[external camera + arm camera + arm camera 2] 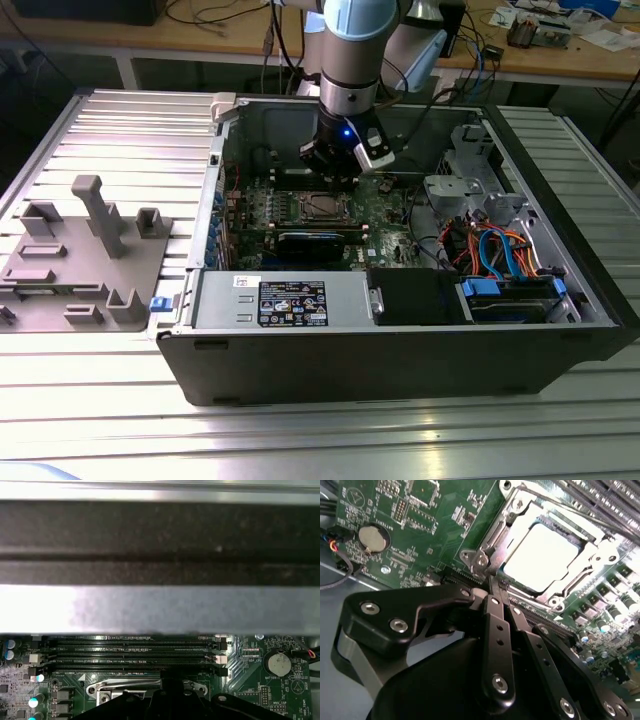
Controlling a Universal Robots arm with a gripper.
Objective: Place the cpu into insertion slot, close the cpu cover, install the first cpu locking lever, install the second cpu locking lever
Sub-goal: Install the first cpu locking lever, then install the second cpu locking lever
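A ribbed metal table [90, 130] carries one open computer case [400, 350], with one grey fixture block [80, 260] beside it at the exterior view's left. One arm reaches down into the case — its gripper [492, 582] has both fingers pressed together, tips just at a corner of the insertion slot [517, 515]. One cpu [542, 555] lies seated in the slot, with the cpu cover [592, 560] closed around it. One coin battery [373, 538] sits on the green board; long black memory slots [135, 654] run beside the socket.

The exterior view looks down from well back into the open computer case [400, 330]. Both wrist views sit close over its motherboard [420, 520], sharing the insertion slot [150, 690].
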